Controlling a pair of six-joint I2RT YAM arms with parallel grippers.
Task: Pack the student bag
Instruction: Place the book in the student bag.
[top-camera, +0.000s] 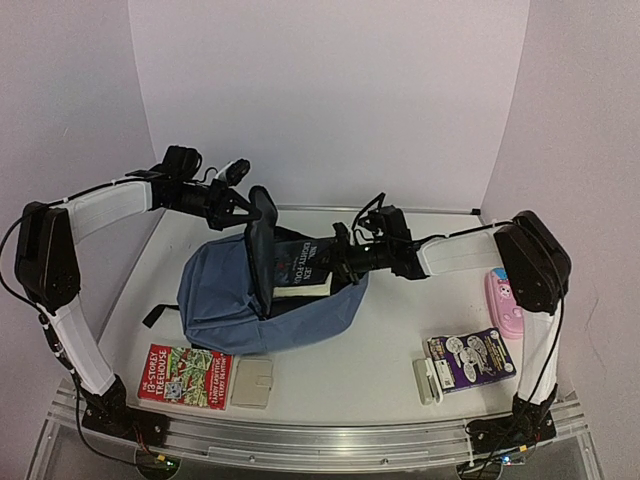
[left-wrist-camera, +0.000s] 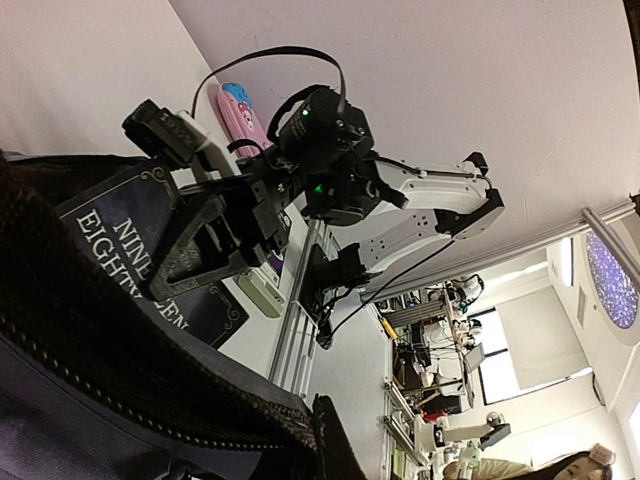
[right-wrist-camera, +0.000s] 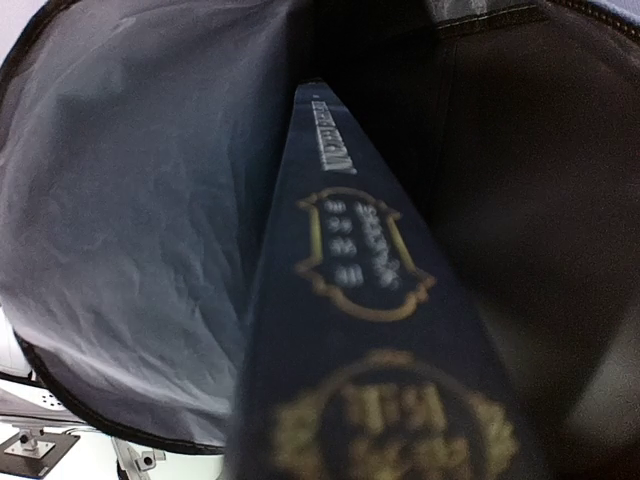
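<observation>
White tabletop (top-camera: 390, 340) below both arms bears the student bag (top-camera: 230, 300), a slumped slate-blue fabric sack lying between the two grippers with its black-zippered mouth gaping. Just ahead of its fingers, the right gripper (top-camera: 335, 262) is clamped on a dark navy book (top-camera: 300, 268) with gilt lettering, partly inside that mouth. Beyond it, the left gripper (top-camera: 243, 208) is pinched tight on the bag's black rim, holding it upright.

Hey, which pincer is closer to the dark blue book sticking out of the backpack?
Right. The right pincer is clamped on the dark blue book itself. The left pincer is apart from it, to its left, pinching the raised flap of the backpack.
</observation>
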